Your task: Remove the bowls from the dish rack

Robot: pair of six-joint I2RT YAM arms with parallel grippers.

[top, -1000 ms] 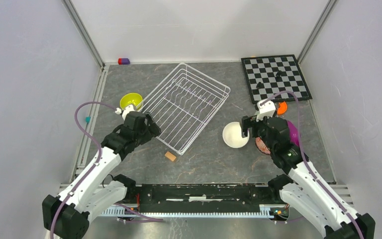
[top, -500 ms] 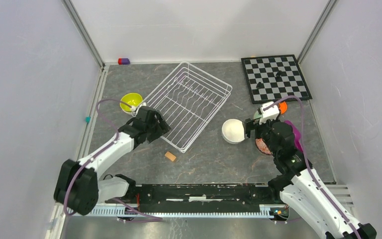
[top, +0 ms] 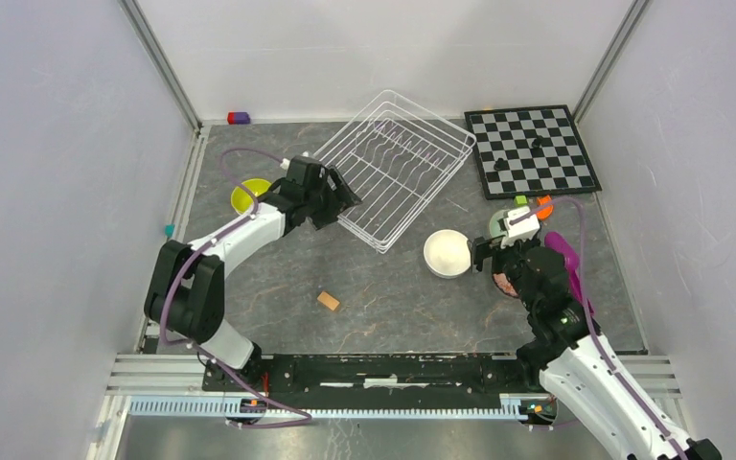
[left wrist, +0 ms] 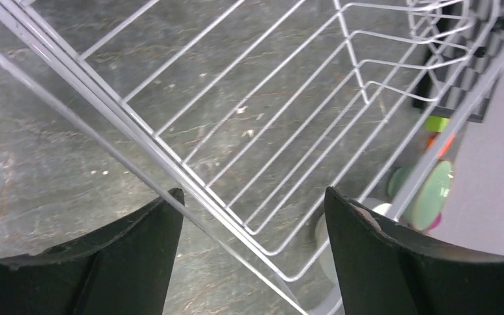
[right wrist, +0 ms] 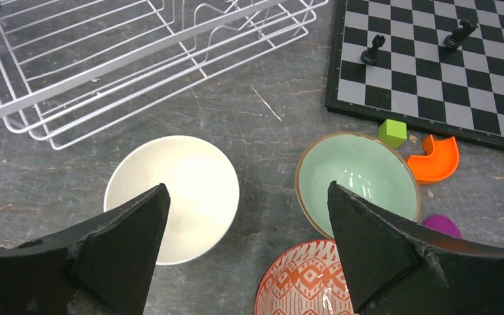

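The white wire dish rack lies at an angle near the back of the table and holds no bowls. My left gripper is open at its near-left corner, and in the left wrist view a rim wire runs between the jaws. A yellow-green bowl sits left of that arm. My right gripper is open and empty above the gap between a white bowl, a pale green bowl and an orange-patterned bowl. The other bowls are out of view.
A chessboard with two pieces lies at the back right. A green cube, an orange piece and a purple object lie by the bowls. A cork-like block lies mid-table. A red-and-blue block is at the back wall.
My left arm has swung away from me and to the right, and the dish rack has slid and turned toward the back right. The right gripper has shifted only slightly.
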